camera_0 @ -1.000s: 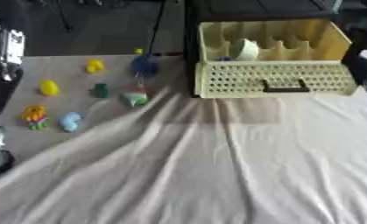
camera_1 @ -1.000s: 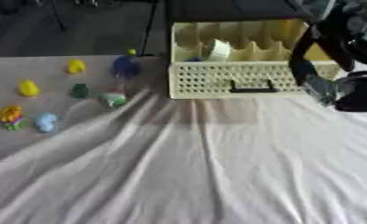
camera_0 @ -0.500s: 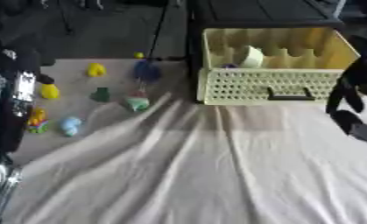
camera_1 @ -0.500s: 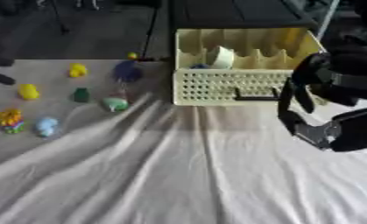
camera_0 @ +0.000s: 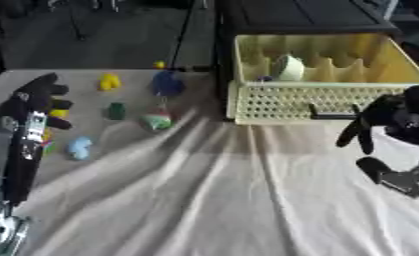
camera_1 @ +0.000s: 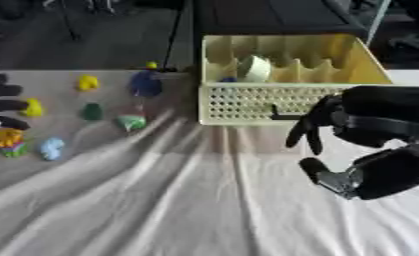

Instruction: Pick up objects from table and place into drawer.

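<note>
Both hands have come down into view since a second ago. I see my right hand (camera_1: 357, 145), fingers loosely spread, empty, just before the yellow drawer (camera_1: 287, 102). Small toys (camera_0: 157, 121) lie beside my open left hand (camera_0: 36, 102).

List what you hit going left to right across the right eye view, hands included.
Left hand → light blue toy → dark green toy → blue toy → yellow drawer → right hand.

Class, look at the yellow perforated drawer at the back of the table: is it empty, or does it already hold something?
Not empty. The yellow drawer holds a pale rounded object leaning among its dividers, with something small and dark beside it.
</note>
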